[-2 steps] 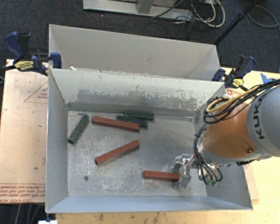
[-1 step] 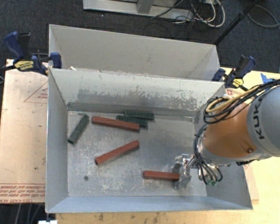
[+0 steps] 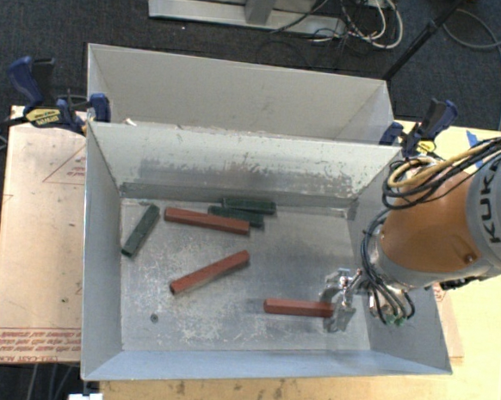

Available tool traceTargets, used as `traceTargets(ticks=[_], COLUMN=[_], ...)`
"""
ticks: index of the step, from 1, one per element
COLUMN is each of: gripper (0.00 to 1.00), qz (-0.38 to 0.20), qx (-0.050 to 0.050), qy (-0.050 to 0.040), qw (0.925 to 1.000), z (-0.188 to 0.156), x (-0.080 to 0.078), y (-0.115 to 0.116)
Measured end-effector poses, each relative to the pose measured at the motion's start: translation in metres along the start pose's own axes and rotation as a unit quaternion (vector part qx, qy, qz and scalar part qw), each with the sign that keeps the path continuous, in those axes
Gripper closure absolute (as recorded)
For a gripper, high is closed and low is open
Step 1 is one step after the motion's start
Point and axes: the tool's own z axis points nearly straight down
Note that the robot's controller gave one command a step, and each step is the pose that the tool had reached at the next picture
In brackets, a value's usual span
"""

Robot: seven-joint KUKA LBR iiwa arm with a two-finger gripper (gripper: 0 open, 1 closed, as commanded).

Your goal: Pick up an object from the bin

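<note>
My gripper (image 3: 337, 303) is low over the bin's front right part, its fingers open. One fingertip (image 3: 335, 287) stands behind and the other (image 3: 339, 321) in front of the right end of a short red-brown bar (image 3: 296, 308), which lies flat on the bin floor, pointing left. The bar's end reaches just into the gap between the fingers; I cannot tell whether either finger touches it. A longer red-brown bar (image 3: 210, 272) lies slanted to the left of it, apart from the gripper.
A third red-brown bar (image 3: 206, 221) lies near the back wall, with two dark green bars (image 3: 243, 208) stacked behind it. Another dark green bar (image 3: 140, 230) lies slanted at the left wall. The arm's orange cover and cables hang over the bin's right side.
</note>
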Motion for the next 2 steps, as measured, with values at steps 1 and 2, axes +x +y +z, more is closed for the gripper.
traceTargets(ticks=[1, 2], gripper=[1.0, 1.0], qz=[0.012, -0.003], qx=[0.0, 0.001], qy=[-0.0023, -0.0049], qw=[0.9999, 1.0], z=[-0.059, -0.138], x=[-0.007, -0.021], y=[0.017, -0.009])
